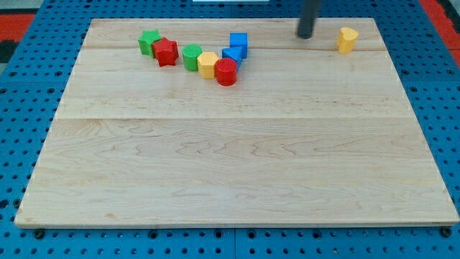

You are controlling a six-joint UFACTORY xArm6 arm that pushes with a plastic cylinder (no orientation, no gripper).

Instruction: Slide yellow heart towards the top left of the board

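Note:
The yellow heart [347, 39] stands alone near the top right of the wooden board [237, 165]. My tip [305, 35] is on the board at the view's top, a short way to the left of the yellow heart and apart from it. The rod rises out of the view's top edge.
A curved row of blocks lies at the top left: a green star [149, 42], a red star [166, 52], a green cylinder [192, 57], a yellow hexagon [208, 65], a red cylinder [226, 72], and two blue blocks [232, 56] [238, 43]. Blue pegboard [21, 108] surrounds the board.

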